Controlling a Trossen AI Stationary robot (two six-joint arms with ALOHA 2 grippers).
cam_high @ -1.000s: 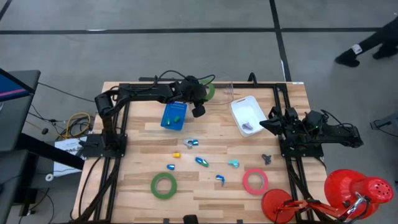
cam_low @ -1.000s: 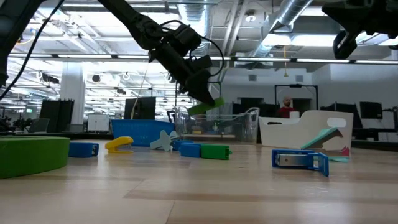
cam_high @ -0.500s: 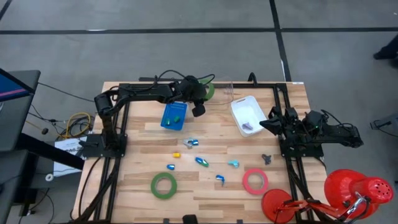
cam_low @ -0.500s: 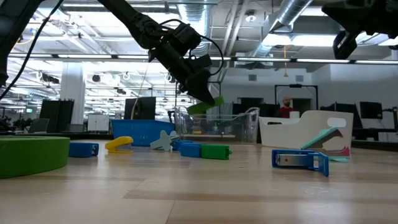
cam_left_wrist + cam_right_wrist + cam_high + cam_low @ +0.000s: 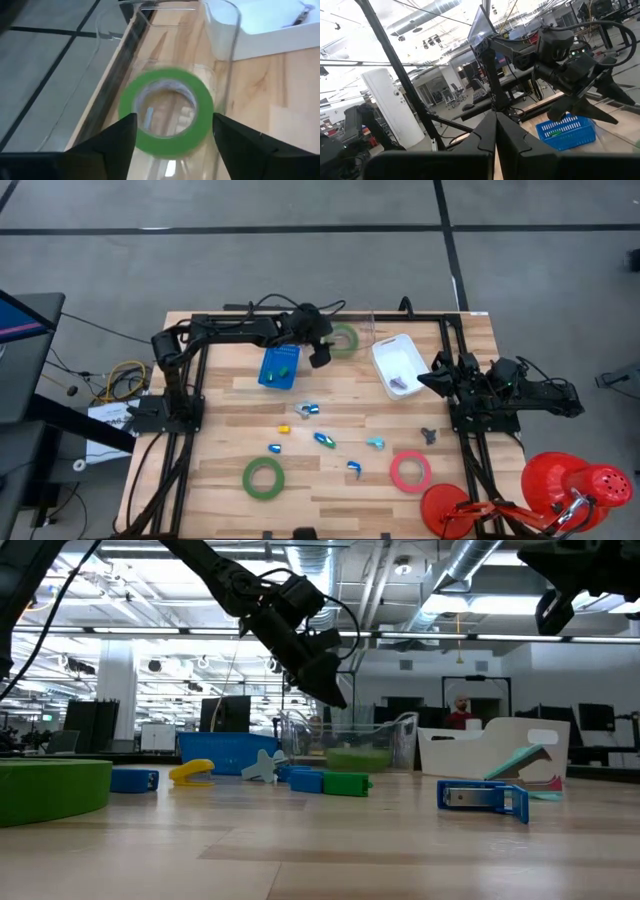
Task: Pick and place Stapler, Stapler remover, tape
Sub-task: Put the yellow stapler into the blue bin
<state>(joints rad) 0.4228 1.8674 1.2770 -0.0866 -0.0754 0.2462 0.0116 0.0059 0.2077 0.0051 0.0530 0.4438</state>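
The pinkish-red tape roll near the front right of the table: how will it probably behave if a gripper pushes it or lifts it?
The pinkish-red tape roll lies flat on the wooden table, so a push would probably slide it, not roll it. It looks thin with an open centre, so likely light and fairly stiff. Stood on edge, it could roll away.

A: Counter [image 5: 330,490] was pale wood planks, smooth, slight sheen in the low view. Clear bin [image 5: 220,30] looked like glossy see-through plastic.

B: Green tape roll [image 5: 167,112] inside it was matt, papery. White tray [image 5: 400,360] was smooth plastic, blue basket [image 5: 279,366] plastic grid.

A: Left tool [image 5: 172,137] fingers were matt black plastic. Stapler [image 5: 483,798] had glossy blue shell, metal face.
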